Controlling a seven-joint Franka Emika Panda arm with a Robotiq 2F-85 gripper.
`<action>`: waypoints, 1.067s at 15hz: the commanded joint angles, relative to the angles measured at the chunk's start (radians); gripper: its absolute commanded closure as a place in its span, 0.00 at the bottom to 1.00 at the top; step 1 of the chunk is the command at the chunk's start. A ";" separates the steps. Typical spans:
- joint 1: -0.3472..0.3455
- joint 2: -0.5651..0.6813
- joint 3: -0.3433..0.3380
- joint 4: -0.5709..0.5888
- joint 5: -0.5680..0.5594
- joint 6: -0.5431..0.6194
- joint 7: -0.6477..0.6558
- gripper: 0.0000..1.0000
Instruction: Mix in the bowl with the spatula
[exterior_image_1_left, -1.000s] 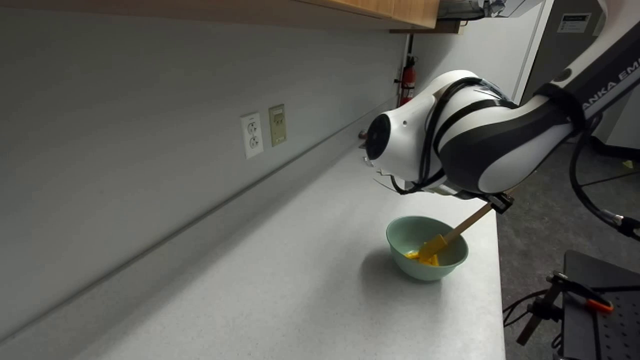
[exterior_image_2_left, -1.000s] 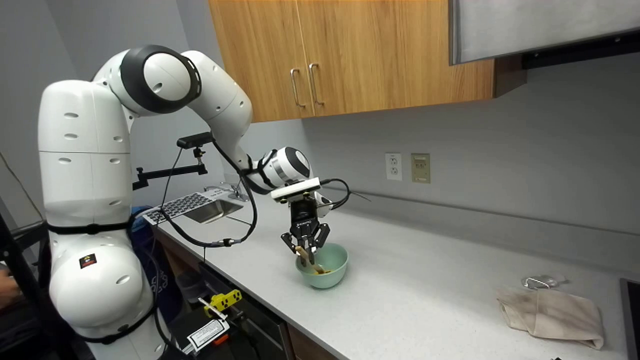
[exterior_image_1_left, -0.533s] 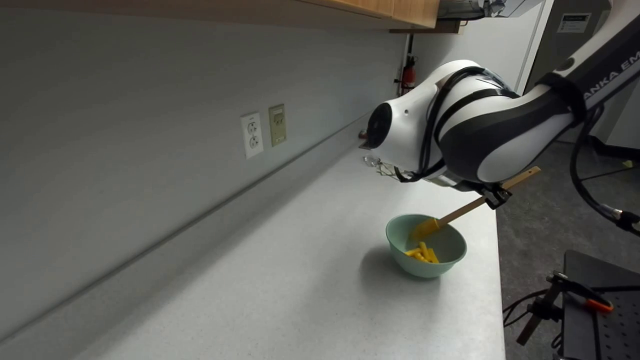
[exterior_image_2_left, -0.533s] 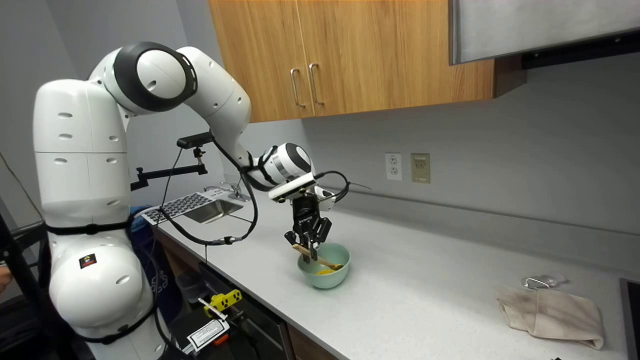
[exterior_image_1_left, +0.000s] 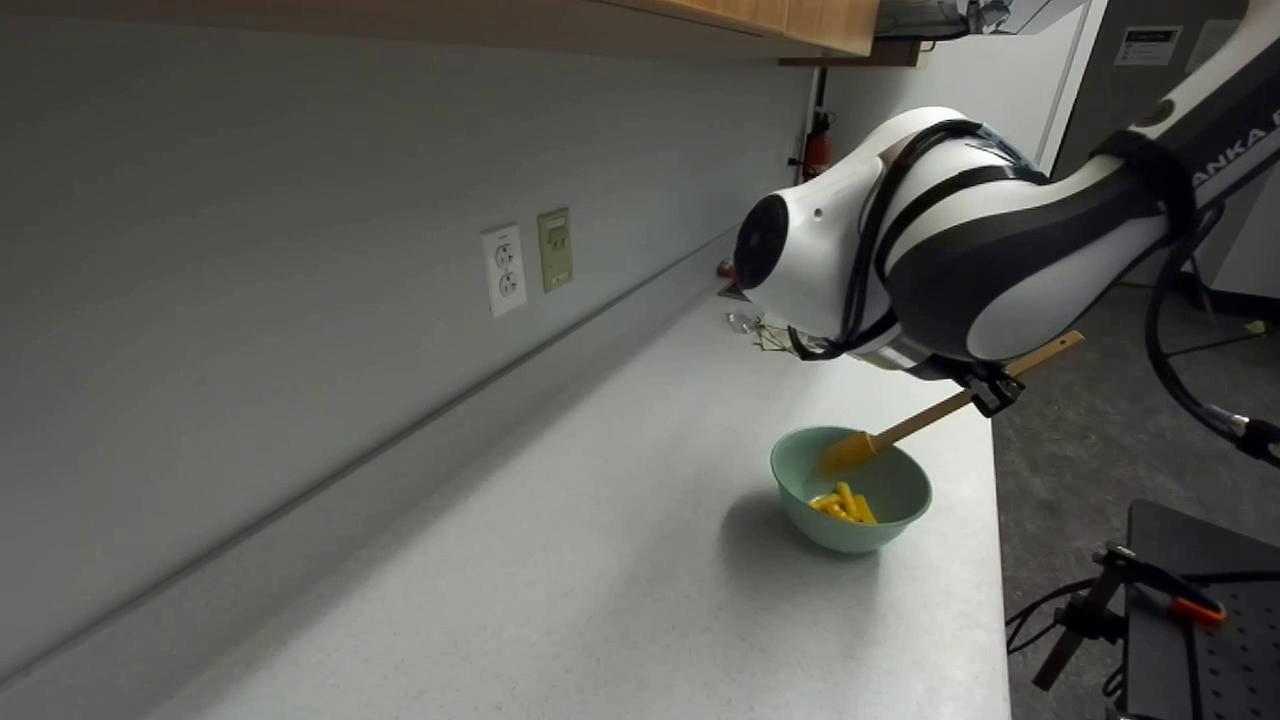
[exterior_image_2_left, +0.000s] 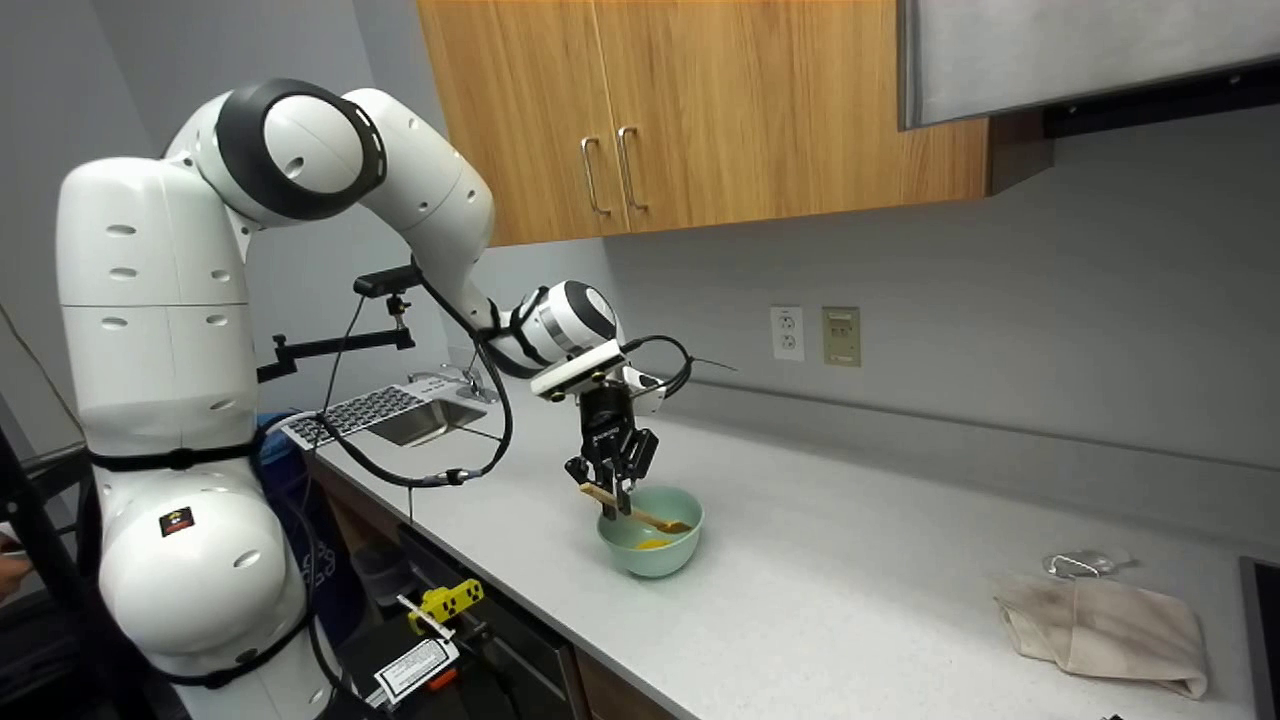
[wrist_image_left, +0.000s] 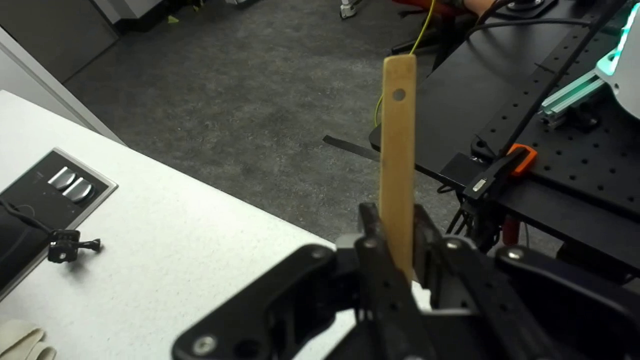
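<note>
The pale teal-green bowl stands upright on the counter in both exterior views. Several yellow pieces lie in its bottom. My gripper is above the bowl's rim, shut on the wooden handle of the spatula. The spatula slants down into the bowl, its yellow-orange blade against or close to the inner wall, above the pieces; I cannot tell if it touches. In the wrist view the handle stands up between the fingers, its holed end free. The bowl and blade are out of the wrist view.
The white counter runs along a grey wall with outlets. A folded beige cloth lies farther along it. A dark cooktop panel shows in the wrist view. Wooden cabinets hang above. The counter's front edge is close to the bowl.
One second ago the blade was down among the yellow pieces. The gripper has risen slightly and the blade has swung up toward the bowl's wall; the spatula lies flatter. The bowl has shifted very slightly.
</note>
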 joint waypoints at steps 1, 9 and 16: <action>0.013 0.008 0.018 -0.008 0.018 -0.028 -0.072 0.96; 0.036 0.058 0.043 -0.003 0.005 -0.089 -0.175 0.96; 0.047 0.062 0.034 0.007 -0.031 -0.129 0.018 0.96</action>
